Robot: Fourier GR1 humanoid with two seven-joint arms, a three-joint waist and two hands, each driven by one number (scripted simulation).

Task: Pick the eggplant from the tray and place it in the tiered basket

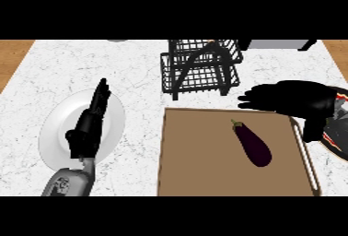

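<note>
Right now your right hand point(293, 98) hovers over the far right corner of the tray point(197, 179), fingers stretched out towards the left and holding nothing. The eggplant point(252, 144) lies on the tray's floor, nearer you than that hand and a little to its left, apart from it and untouched. Its long axis runs from the green stem end at the far left down to the fat rounded end at the near right, so it sits at a slant across the tray rather than square to any wall.

Your left hand point(88, 124) rests open above the white plate point(55, 124), well to the left of the tray, fingers pointing away from you; it is the farther hand by a good way. The right one is the natural choice, I judge.

The tiered basket point(200, 64) stands just beyond the tray's far edge, to the left of your right hand. You would likely need to bring that hand back towards you and down, and turn it across the slant before closing.
</note>
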